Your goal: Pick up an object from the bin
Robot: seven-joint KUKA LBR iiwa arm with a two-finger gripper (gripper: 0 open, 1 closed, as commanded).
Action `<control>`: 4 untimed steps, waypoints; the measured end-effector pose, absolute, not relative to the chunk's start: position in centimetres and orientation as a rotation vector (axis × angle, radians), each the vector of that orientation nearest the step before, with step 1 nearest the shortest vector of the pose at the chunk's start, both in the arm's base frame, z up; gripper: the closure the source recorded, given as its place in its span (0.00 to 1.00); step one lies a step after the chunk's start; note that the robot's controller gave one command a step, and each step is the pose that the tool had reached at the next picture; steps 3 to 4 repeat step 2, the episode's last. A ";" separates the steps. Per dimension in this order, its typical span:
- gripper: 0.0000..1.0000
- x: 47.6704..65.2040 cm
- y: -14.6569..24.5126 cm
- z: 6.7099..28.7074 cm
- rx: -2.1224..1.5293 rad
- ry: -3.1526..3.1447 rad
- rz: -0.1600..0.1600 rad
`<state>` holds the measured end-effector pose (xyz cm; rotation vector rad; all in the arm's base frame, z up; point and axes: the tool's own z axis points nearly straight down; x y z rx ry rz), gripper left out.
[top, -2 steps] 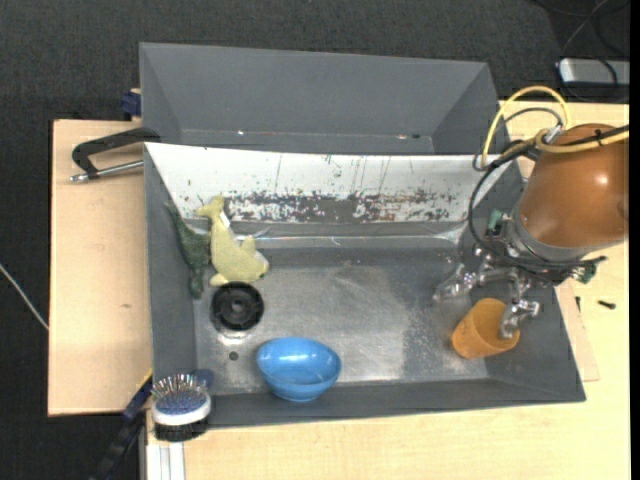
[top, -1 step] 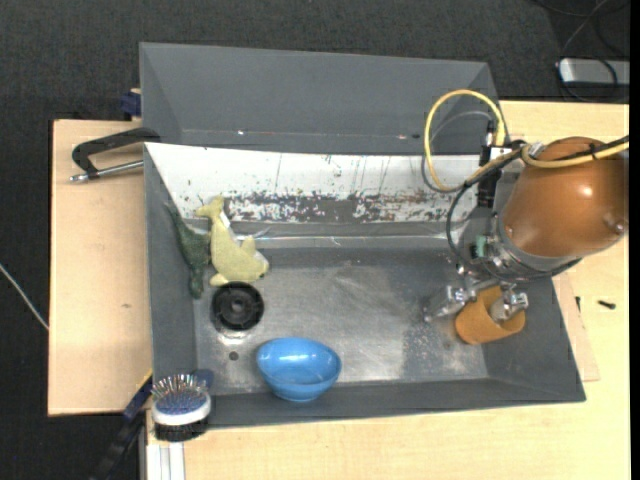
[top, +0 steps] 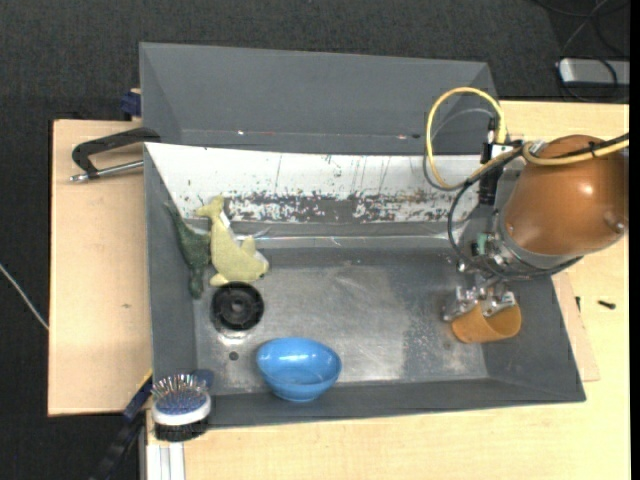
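The grey metal bin (top: 380, 298) is seen from above, and places are given as on a clock face laid over its floor. The arm is brought in from 3 o'clock, with its orange wrist cover (top: 565, 203) and looped cables (top: 455, 138) held above the right side of the bin. The gripper (top: 478, 306) is lowered close to the floor at about 4 o'clock. Directly beneath it, at its 5 o'clock side, a small orange-brown rounded thing (top: 492, 326) is found lying near the right wall. Whether the jaws are wide, narrow or closed on it cannot be told, as they are masked by the wrist parts.

The other things are kept well apart from the gripper, on the left half of the floor. A blue bowl (top: 298, 368) is set at 7 o'clock, and a black round thing (top: 237, 306) at 9 o'clock. A pale yellow soft toy (top: 236, 255) is placed at 10 o'clock, and just beside it a green toy figure (top: 192, 253) is leaned along the left wall.
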<state>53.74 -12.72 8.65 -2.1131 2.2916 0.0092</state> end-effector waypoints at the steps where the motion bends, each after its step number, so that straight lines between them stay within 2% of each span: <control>1: 1.00 53.7 -11.9 25.5 -2.134 2.292 -0.015; 2: 1.00 54.9 -10.4 20.5 -1.975 2.442 0.006; 4: 1.00 54.9 -10.4 20.5 -1.975 2.442 0.006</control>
